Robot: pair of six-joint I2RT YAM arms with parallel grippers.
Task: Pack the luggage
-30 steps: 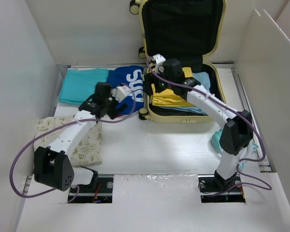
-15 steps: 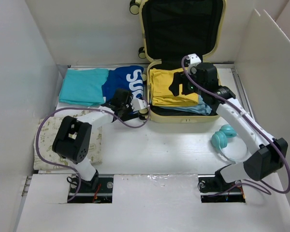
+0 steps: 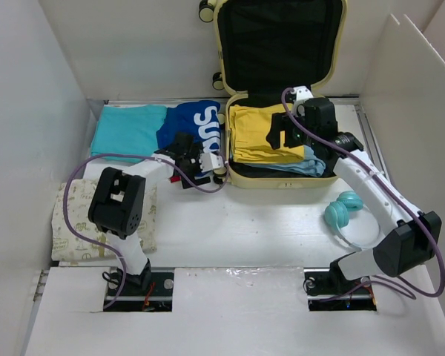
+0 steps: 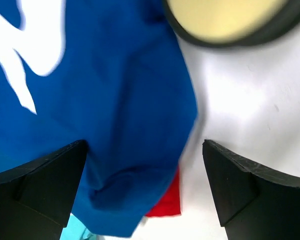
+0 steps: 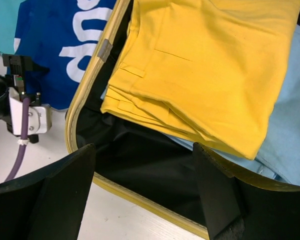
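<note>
The luggage point(image 3: 282, 182) lies open at the back, its lid upright and its black lining showing. Inside it a folded yellow garment point(image 3: 261, 135) rests on a light blue one point(image 3: 315, 165). My right gripper point(image 3: 283, 135) hovers open above the yellow garment point(image 5: 210, 65). My left gripper point(image 3: 184, 162) is low and open over the near corner of a blue shirt point(image 4: 90, 100); a red piece point(image 4: 167, 197) peeks from under it, beside a luggage wheel point(image 4: 225, 20).
A teal garment point(image 3: 126, 130) lies left of the blue shirt point(image 3: 193, 122). A cream patterned cloth point(image 3: 74, 222) is at the near left, under the left arm. Teal headphones point(image 3: 341, 211) sit right of the luggage. White walls stand on both sides.
The left arm folded in and its gripper moved right to the blue shirt's corner by the wheel. The right gripper shifted right across the luggage, uncovering the yellow garment.
</note>
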